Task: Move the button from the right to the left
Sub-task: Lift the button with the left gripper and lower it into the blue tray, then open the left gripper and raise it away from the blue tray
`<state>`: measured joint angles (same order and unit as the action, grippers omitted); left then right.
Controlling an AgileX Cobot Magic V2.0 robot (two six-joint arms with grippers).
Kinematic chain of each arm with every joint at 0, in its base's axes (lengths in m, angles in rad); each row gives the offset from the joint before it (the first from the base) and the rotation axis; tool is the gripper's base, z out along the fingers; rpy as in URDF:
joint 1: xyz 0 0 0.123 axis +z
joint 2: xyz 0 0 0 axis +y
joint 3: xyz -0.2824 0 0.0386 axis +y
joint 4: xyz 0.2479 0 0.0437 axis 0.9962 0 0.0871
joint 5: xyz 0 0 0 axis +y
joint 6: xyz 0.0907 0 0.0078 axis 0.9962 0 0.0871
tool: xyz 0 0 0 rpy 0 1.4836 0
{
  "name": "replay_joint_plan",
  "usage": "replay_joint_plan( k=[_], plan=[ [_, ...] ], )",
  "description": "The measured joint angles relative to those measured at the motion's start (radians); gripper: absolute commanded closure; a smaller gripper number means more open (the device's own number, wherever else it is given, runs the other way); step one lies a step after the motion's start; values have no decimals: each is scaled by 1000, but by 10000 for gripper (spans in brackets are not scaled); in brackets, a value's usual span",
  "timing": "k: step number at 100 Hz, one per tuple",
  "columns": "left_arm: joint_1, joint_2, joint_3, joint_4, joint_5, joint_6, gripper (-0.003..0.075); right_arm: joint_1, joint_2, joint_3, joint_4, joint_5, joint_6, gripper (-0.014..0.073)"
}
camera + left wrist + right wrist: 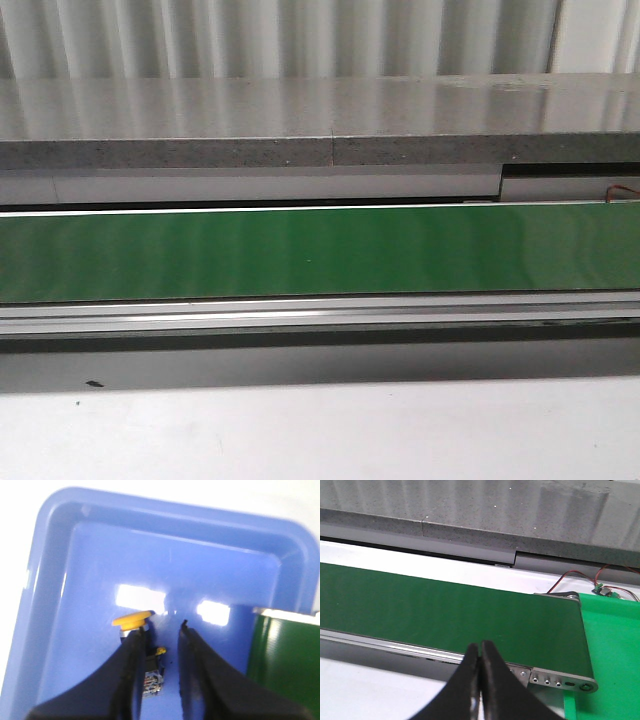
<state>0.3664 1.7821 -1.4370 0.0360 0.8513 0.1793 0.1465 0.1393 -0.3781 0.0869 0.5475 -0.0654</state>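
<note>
The button shows only in the left wrist view. It lies in a blue tray, with its yellow mushroom cap beyond the fingertips and its blue-and-clear contact block between the fingers. My left gripper is open over the tray. One finger covers part of the button's body, and the other finger stands clear of it. My right gripper is shut and empty over the near edge of the green conveyor belt. Neither gripper shows in the front view.
The green belt runs across the front view below a grey stone ledge. The belt's end adjoins the tray. At the belt's right end lie a green mat and a small wired circuit board.
</note>
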Motion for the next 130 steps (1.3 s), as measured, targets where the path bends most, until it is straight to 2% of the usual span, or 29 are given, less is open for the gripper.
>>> replay_joint_plan(
  k=[4,30,75,101,130],
  plan=[
    [-7,-36,30,-13,-34,-13,740,0,0,0,0,0,0,662],
    [-129,-290,268,-103,-220,-38,741,0,0,0,0,0,0,662],
    [-375,-664,653,-129,-365,-45,741,0,0,0,0,0,0,662],
    [-433,-909,842,-130,-393,-45,741,0,0,0,0,0,0,662],
    [-437,-1214,990,-188,-401,-45,741,0,0,0,0,0,0,662]
  ],
)
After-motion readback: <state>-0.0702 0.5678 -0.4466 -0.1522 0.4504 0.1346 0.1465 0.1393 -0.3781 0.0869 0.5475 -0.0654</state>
